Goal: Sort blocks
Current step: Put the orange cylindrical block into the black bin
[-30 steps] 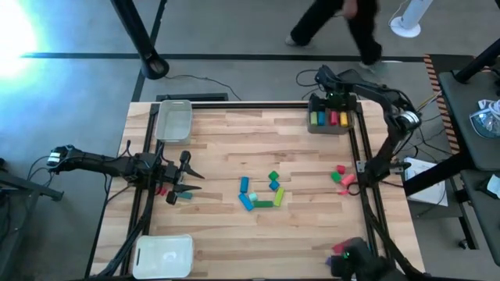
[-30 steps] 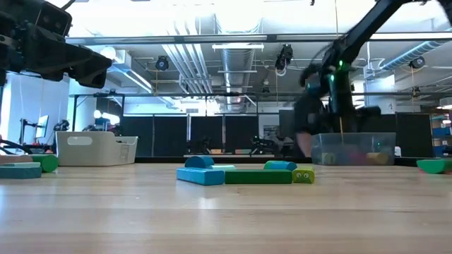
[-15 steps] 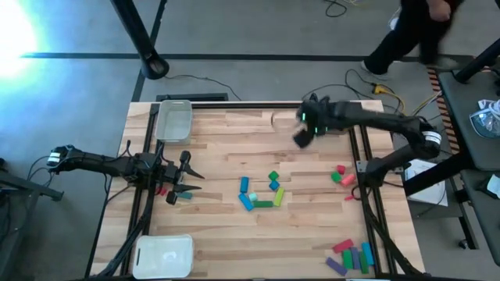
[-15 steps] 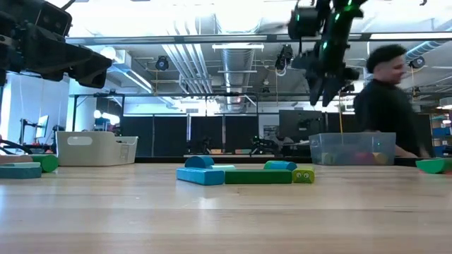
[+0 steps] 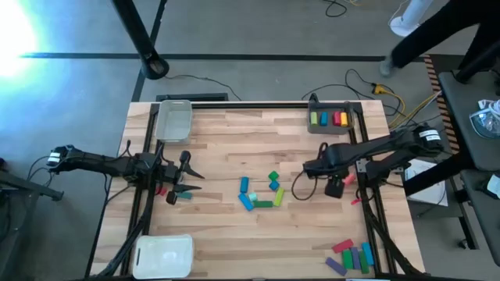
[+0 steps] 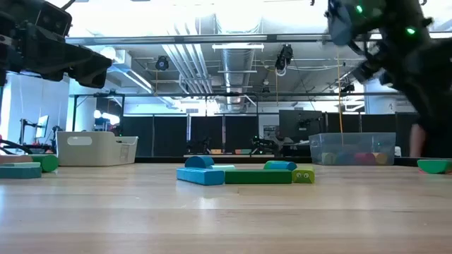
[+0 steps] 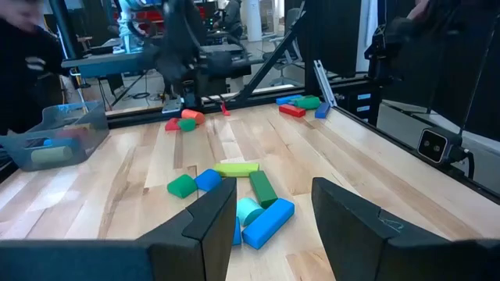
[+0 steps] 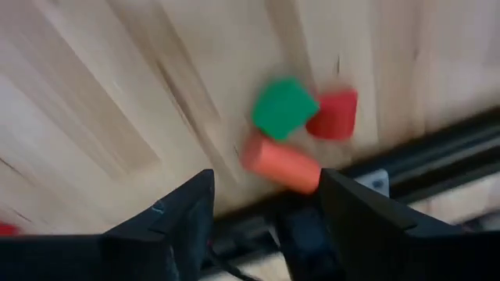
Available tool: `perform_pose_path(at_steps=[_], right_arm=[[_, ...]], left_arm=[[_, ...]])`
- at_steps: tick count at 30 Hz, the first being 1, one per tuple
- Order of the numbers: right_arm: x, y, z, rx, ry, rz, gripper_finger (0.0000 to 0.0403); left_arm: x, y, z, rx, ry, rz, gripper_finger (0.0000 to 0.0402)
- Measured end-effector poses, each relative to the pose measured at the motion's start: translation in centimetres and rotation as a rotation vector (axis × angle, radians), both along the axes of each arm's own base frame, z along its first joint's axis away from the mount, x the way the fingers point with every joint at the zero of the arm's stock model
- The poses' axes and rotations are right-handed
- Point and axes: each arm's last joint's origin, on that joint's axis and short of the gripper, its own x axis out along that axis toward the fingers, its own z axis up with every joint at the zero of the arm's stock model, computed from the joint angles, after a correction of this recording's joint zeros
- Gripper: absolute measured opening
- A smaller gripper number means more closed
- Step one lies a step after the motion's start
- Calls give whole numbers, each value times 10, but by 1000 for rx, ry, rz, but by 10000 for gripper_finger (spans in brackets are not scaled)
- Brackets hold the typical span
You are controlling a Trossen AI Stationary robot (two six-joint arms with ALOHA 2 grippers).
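Observation:
Blue, green, teal and yellow blocks (image 5: 262,193) lie in a cluster at the table's middle, also seen in the left wrist view (image 7: 234,199). A teal and a red block (image 5: 176,195) lie by my left gripper (image 5: 191,176), which hovers open at the left (image 7: 269,215). My right gripper (image 5: 337,184) hangs open above a green block (image 8: 283,108) and two red ones (image 8: 334,115) near the right edge, its fingers (image 8: 180,218) apart and clear of them. More blocks (image 5: 351,256) lie at the near right.
A grey tray (image 5: 330,119) holding coloured blocks stands at the far right. A light-grey tray (image 5: 173,121) stands at the far left and a white one (image 5: 164,254) at the near left. Black rails (image 5: 367,195) run along both table sides. Bare wood lies between the cluster and the far trays.
My right gripper has left the far-right tray, swung toward the table's middle, then come toward the near edge and down over the red and green blocks at the right side. The blocks have not moved. A person behind the table has walked off to the right.

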Motion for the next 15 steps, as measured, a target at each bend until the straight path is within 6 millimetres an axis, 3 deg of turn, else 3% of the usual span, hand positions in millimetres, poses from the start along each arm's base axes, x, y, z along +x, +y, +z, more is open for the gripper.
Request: perform_pose_path(at_steps=[8, 15], right_arm=[[-18, 0, -29, 108, 185, 303, 263], [-23, 0, -36, 118, 202, 329, 257]], left_arm=[[0, 0, 0, 0, 0, -1, 154], [0, 0, 0, 0, 0, 0, 154]])
